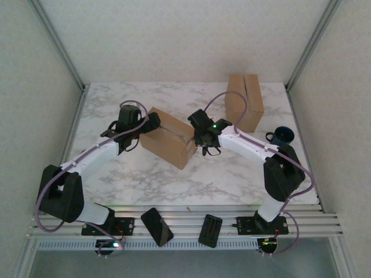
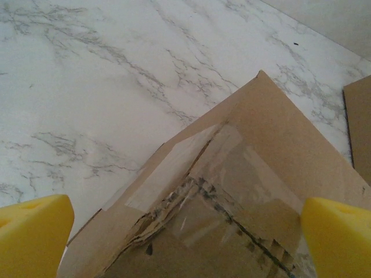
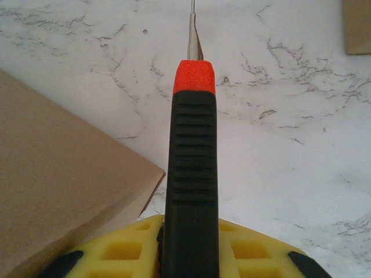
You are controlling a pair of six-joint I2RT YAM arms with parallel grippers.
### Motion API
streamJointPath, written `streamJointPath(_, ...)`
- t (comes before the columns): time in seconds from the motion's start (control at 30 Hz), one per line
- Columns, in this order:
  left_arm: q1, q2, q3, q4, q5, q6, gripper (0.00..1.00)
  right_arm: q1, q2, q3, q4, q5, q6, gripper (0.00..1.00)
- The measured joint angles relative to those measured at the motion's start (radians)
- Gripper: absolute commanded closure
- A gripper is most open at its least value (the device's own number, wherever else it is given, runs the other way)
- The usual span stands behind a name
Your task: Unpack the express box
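Note:
The express box (image 1: 168, 137) is a brown cardboard carton lying mid-table, its seam covered with clear tape (image 2: 174, 168) that is torn and wrinkled at one corner. My left gripper (image 1: 145, 124) is at the box's left end, open, its yellow fingers (image 2: 32, 237) spread on either side of that taped corner (image 2: 255, 127). My right gripper (image 1: 203, 136) is at the box's right end, shut on a black utility knife (image 3: 191, 174) with an orange tip and its thin blade out, pointing over bare marble just beside the box's edge (image 3: 58, 174).
A second, taller cardboard box (image 1: 244, 101) stands at the back right. A dark blue mug (image 1: 282, 136) sits at the right, near the right arm. Two black flat objects (image 1: 156, 226) lie on the rail at the near edge.

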Motion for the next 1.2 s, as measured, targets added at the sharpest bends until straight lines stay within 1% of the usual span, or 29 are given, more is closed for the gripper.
streamJointPath(0.17,0.0,-0.006,-0.013,0.019,-0.002,0.0,0.0,-0.023,0.005,0.003,0.011,-0.026,-0.009,1.0)
streamJointPath(0.4,-0.001,-0.006,-0.062,0.117,-0.007,0.001,0.0,-0.029,0.008,0.003,0.02,-0.044,-0.011,1.0)
streamJointPath(0.9,-0.029,0.017,-0.146,0.304,-0.09,0.0,0.0,-0.035,0.008,-0.003,0.034,-0.067,-0.011,1.0)
streamJointPath(1.2,-0.053,0.037,-0.153,0.333,-0.132,-0.043,0.0,-0.036,0.003,-0.022,0.042,-0.089,-0.012,1.0)
